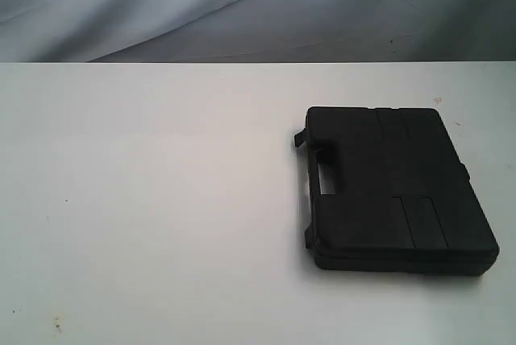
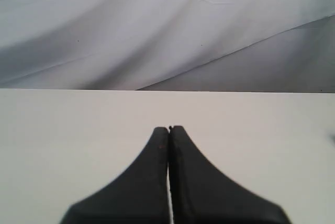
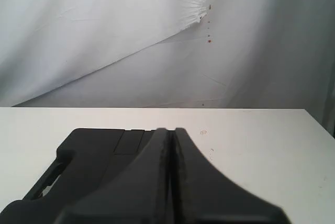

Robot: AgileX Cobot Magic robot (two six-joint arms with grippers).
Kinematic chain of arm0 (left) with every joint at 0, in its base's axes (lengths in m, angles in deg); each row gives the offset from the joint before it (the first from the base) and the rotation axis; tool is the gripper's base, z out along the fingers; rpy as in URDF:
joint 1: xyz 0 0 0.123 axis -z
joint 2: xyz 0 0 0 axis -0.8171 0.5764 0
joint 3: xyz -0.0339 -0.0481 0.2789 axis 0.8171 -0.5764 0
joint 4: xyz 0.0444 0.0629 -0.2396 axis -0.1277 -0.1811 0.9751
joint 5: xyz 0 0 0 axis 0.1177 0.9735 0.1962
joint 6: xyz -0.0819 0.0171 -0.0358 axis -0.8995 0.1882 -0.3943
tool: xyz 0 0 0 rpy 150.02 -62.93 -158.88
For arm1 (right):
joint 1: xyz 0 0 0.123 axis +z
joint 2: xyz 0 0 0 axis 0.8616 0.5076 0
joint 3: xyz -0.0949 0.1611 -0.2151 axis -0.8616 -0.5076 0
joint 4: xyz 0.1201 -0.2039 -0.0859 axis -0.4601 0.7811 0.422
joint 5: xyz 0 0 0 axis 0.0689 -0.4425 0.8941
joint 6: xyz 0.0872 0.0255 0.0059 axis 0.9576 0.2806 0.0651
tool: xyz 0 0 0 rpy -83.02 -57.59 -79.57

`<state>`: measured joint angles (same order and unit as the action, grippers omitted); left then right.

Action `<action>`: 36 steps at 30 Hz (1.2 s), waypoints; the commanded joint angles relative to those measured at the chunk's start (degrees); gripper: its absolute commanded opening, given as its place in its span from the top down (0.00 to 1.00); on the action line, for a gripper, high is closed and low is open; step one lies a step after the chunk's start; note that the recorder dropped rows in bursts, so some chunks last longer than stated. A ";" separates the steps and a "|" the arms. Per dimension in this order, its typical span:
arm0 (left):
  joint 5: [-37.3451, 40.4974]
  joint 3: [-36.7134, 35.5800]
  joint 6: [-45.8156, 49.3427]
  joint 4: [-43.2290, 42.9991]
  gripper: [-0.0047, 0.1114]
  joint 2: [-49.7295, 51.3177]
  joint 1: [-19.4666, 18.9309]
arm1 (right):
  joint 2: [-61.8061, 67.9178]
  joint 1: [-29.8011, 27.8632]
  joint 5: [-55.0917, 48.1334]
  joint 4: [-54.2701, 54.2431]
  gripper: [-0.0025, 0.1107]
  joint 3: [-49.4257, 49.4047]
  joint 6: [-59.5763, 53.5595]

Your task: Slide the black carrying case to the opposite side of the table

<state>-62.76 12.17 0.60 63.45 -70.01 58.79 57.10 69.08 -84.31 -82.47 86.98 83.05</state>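
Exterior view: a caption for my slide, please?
Black carrying case lies flat at the right of the white table, handle facing left.

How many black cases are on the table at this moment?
1. The black carrying case lies flat on the right side of the table in the exterior view, its handle facing left; none seems hidden.

Right gripper (image 3: 169, 130) covers part of black case (image 3: 89, 161); frame crops both. Specks (image 1: 56, 327) at 7 o'clock on table (image 1: 161, 200): unidentifiable.

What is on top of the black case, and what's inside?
Nothing rests on the black carrying case; it lies flat and closed on the table, so its contents are hidden.
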 commanded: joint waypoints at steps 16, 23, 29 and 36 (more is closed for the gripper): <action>-0.30 -0.27 -0.03 -0.03 0.96 -0.28 0.27 | -0.31 -0.43 5.50 -9.33 0.98 -0.23 0.23; -0.30 -0.27 -0.03 -0.03 0.96 -0.28 0.27 | -0.31 -0.43 5.80 -11.13 0.98 -0.23 0.23; -0.30 -0.27 -0.03 -0.03 0.96 -0.28 0.27 | -0.31 -0.43 4.03 -11.13 0.98 -0.23 0.23; -0.30 -0.27 -0.03 -0.03 0.96 -0.28 0.27 | -0.31 -0.43 -2.12 -11.13 0.98 6.57 0.57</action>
<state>-62.76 12.17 0.60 63.45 -70.01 58.79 57.10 69.08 -85.34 -93.50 91.29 83.18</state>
